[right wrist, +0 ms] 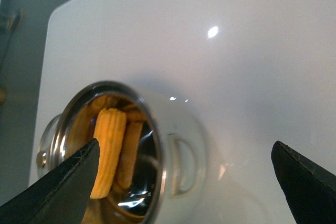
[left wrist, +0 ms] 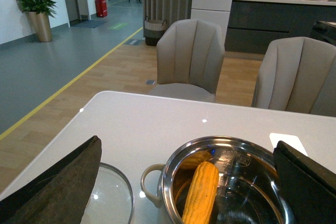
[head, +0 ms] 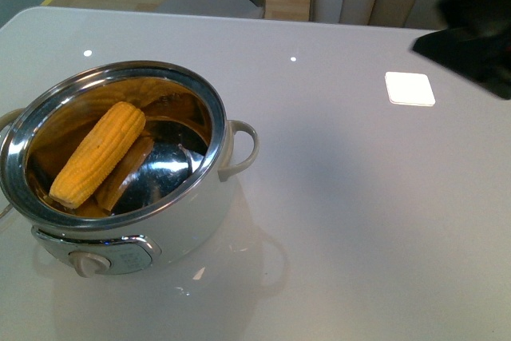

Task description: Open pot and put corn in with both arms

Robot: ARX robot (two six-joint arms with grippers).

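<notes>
Front view shows us the corn (head: 99,153) lying aslant inside the open pot (head: 209,197) at the desk's (head: 359,221) near left. We judge the placing done; next we only need to draw both arms clear. Our left claw (left wrist: 189,182) and right claw (right wrist: 186,182) are both spread wide and empty, hanging away from the pot, apart from the corn.

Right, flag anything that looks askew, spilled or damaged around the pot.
Nothing stands out. The yellow corn cob leans inside the open white steel-lined pot, the round glass lid lies flat on the white table, nothing spilled.
</notes>
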